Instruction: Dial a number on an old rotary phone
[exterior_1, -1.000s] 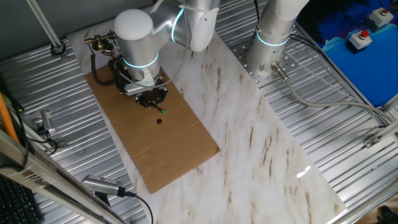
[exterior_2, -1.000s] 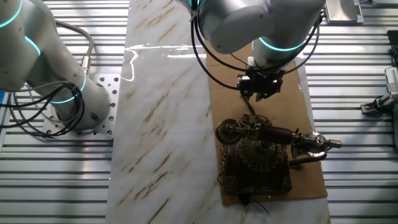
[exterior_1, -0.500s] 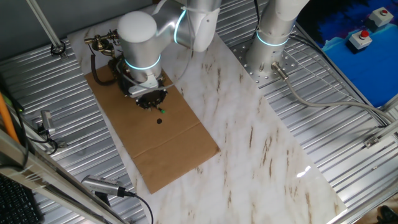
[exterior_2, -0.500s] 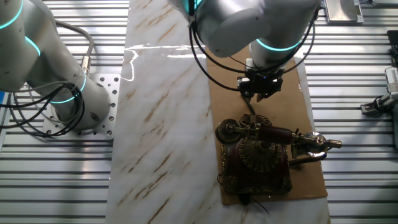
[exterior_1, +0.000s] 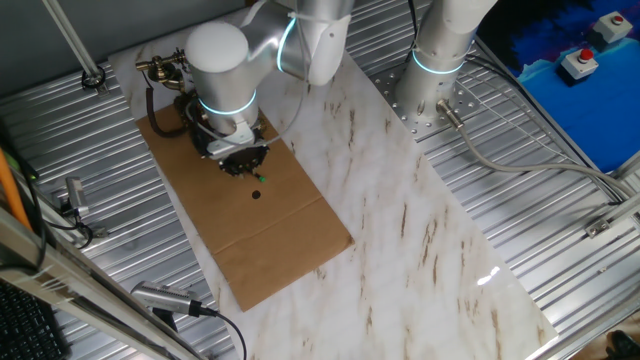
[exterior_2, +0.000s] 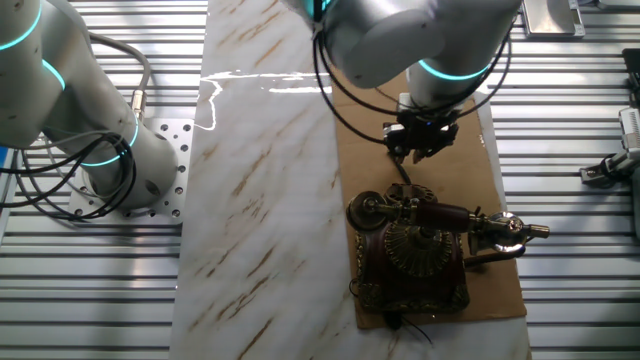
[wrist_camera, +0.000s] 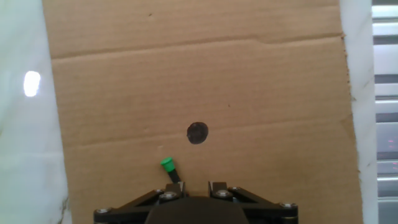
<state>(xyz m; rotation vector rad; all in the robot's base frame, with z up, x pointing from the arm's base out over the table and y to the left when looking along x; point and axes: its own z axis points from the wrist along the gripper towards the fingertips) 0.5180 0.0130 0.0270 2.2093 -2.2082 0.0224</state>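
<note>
Hand view: gripper (wrist_camera: 191, 185) clamps stick (wrist_camera: 171, 172); phone (exterior_2: 415, 250) out of frame, aim tip squarely into dial hole.

Matt corrugated cardboard (wrist_camera: 205, 81) lies below the claw (wrist_camera: 193, 186), on a glossy marbled worktop (exterior_1: 420, 230) flanked by ribbed metal panels (exterior_1: 560, 230).

In one fixed view the arm's wrist covers most of the phone (exterior_1: 172, 95); only a brass handset end and a dark edge show. In the hand view the tool (wrist_camera: 193, 186) is cut off by the bottom edge, so its jaw state cannot be told. The stick (wrist_camera: 171, 172) shows only its green tip and a bit of black shaft; the phone is out of frame there.
</note>
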